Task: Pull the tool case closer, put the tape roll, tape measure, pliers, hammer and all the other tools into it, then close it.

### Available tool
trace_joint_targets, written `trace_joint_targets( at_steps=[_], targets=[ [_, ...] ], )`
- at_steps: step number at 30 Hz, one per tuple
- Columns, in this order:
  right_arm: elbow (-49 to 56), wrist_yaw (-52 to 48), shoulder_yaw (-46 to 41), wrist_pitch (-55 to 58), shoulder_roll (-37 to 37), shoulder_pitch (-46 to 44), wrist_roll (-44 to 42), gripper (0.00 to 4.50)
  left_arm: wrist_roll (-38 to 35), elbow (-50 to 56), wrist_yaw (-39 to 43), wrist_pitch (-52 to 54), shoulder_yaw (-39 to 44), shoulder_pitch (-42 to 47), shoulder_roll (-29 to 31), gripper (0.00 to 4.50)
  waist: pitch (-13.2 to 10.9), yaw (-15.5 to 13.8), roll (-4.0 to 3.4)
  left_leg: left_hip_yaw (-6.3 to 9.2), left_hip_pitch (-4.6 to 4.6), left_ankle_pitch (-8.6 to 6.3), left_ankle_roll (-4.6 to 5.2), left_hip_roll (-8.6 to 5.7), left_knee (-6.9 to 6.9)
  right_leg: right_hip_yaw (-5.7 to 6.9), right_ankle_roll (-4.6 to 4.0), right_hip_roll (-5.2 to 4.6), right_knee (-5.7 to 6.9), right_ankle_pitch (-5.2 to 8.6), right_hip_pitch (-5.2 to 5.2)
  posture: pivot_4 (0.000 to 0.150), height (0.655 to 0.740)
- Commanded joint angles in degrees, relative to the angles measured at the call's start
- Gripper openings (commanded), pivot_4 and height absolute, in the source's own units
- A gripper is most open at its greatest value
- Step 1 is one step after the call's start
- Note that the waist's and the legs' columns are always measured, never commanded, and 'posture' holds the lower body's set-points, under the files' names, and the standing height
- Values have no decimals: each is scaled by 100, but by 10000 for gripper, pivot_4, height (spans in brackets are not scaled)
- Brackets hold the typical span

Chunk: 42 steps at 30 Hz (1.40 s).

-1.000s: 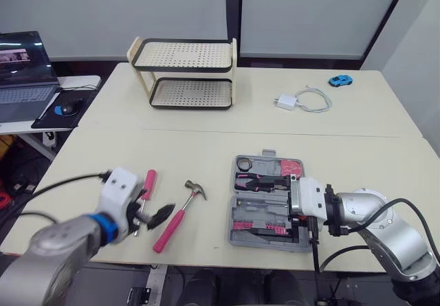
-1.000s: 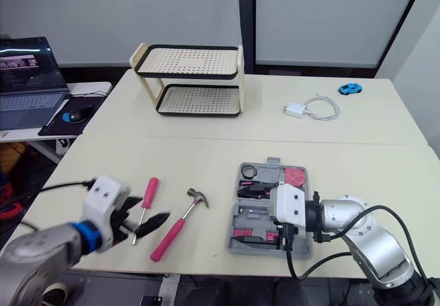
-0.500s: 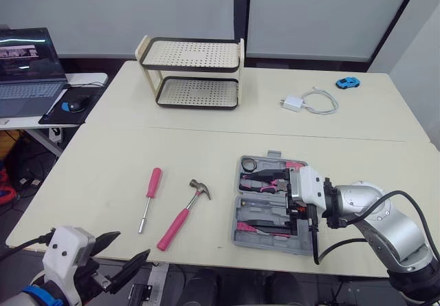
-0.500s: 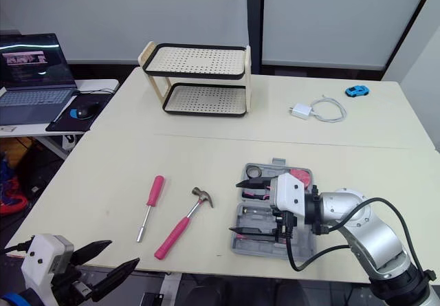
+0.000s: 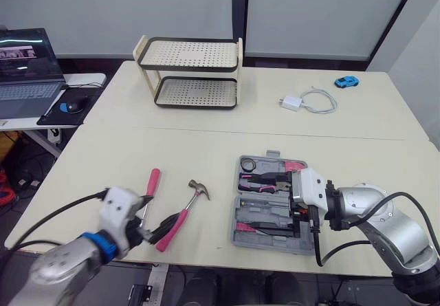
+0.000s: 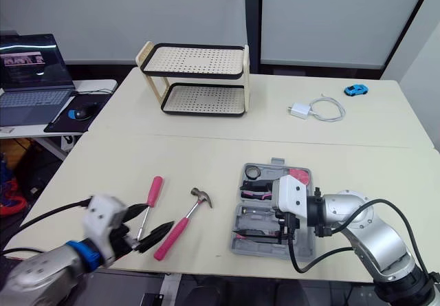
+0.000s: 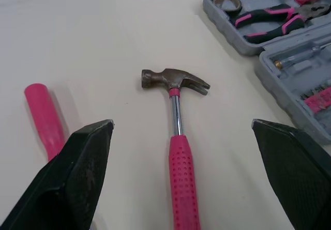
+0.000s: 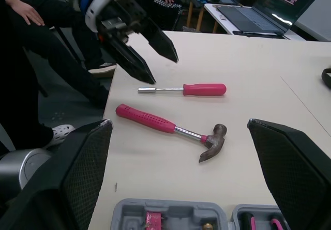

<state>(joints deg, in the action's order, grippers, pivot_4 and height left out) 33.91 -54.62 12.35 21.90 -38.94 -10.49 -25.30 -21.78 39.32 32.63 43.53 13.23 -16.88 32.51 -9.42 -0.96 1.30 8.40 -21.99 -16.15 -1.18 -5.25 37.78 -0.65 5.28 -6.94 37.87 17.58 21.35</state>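
Pink-handled claw hammer (image 5: pixel 180 206) lies flat on the pale tabletop (image 5: pixel 206 148) in the lower centre-left of the left eye view, its steel head pointing toward the case. A pink-handled screwdriver (image 5: pixel 147 194) lies just beside it, further left. Both are outside the case, so the packing looks unfinished.

The grey plastic tool case (image 5: pixel 268 204) sits open at lower centre-right, near the front edge, where both arms can reach it. Black-and-pink pliers (image 7: pixel 269 20) and a brownish tape roll (image 7: pixel 226 2) already lie in its moulded recesses.

The left end effector (image 5: pixel 158 213) hovers low by the hammer's grip, its fingers spread wide and holding nothing. In its wrist view they straddle the handle, which reads as lining up for a pinch. The right end effector (image 8: pixel 178 124) is likewise open and empty over the case, perhaps placed there to steady it.
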Motion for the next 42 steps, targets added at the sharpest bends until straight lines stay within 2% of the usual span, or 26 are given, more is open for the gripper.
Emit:
trace_joint_targets(
  at_steps=[1,6,13,26,40,42],
  targets=[
    [315,81,-142,28,-42,-8,-41,45000,439,-354,-374,-2,-753,392,-48,44600,0,12,-1,-1,2,0,-2,-1,0,-2,0,1,1,0,0,1500,7400],
    [420,126,-199,104,-117,51,-80,45000,876,-1018,-814,-100,-1407,1100,-353,44600,0,39,-1,3,0,-1,-4,2,-1,1,0,2,4,0,3,1500,7400],
    [497,189,-236,185,-164,77,-116,45000,1153,-1390,-1093,90,-1894,1706,-594,44600,0,60,-1,4,-1,4,-14,0,2,1,1,2,5,0,1,1500,7400],
    [647,238,-343,269,-268,165,-183,45000,1376,-1666,-1149,-20,-1958,1584,-530,44600,0,91,-1,3,-2,4,-13,1,2,-1,2,2,10,0,0,1500,7400],
    [733,281,-368,285,-288,203,-175,45000,1542,-2590,-836,-546,-2217,1924,-552,44600,0,86,-1,6,0,4,-13,0,3,2,2,2,10,0,1,1500,7400],
    [749,287,-370,285,-292,216,-177,45000,1566,-2641,-864,-478,-2212,1946,-570,40774,0,86,-1,7,0,4,-13,-1,3,2,2,1,10,0,1,1500,7400]
  ],
)
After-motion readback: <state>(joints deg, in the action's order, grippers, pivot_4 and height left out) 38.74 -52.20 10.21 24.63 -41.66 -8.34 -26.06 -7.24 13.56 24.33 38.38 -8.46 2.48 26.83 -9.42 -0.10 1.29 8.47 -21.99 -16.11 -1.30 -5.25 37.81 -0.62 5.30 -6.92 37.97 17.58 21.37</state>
